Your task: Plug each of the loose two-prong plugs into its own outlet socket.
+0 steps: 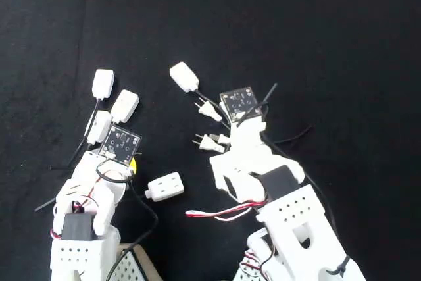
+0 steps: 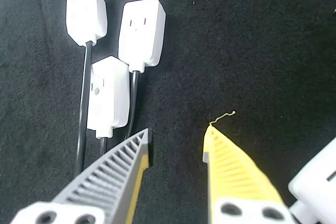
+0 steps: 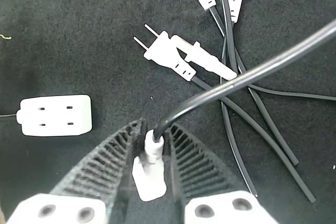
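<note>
My left gripper (image 2: 176,135) is open over bare black cloth, nothing between its grey and yellow fingers. Just beyond it lie three white outlet sockets (image 2: 108,95) (image 2: 142,32) (image 2: 86,14) on black cords, clustered at the table's left (image 1: 103,82). My right gripper (image 3: 154,127) is shut on a white two-prong plug (image 3: 149,169) whose black cord arches up and away. A loose two-prong plug (image 3: 168,53) lies ahead of it, prongs free, near the table's middle (image 1: 210,143). A second loose plug (image 1: 209,111) lies just behind that one.
A white socket block (image 1: 164,187) lies between the arms, beside the right gripper (image 3: 55,115). Another white socket (image 1: 183,76) lies farther back, mid-table. Several black cords (image 3: 262,129) cross on the cloth next to the right gripper.
</note>
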{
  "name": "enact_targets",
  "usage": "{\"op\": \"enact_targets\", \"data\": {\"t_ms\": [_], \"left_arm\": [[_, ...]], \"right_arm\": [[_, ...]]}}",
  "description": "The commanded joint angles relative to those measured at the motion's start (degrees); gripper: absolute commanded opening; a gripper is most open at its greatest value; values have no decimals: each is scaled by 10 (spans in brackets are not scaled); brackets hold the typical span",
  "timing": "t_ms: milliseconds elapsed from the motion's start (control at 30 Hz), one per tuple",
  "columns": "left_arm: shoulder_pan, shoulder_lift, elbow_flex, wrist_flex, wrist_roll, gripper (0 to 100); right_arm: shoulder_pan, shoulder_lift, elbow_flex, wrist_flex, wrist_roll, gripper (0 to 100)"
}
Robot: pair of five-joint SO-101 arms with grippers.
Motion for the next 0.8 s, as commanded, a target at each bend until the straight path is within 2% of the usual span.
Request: {"op": "enact_targets", "data": {"t_ms": [0,767], "left_arm": [[2,-1,11,3,-3,173],[2,-1,11,3,-3,173]], "right_arm": [[7,5,-6,-11,0,11],[6,5,4,-23,14,11]]}}
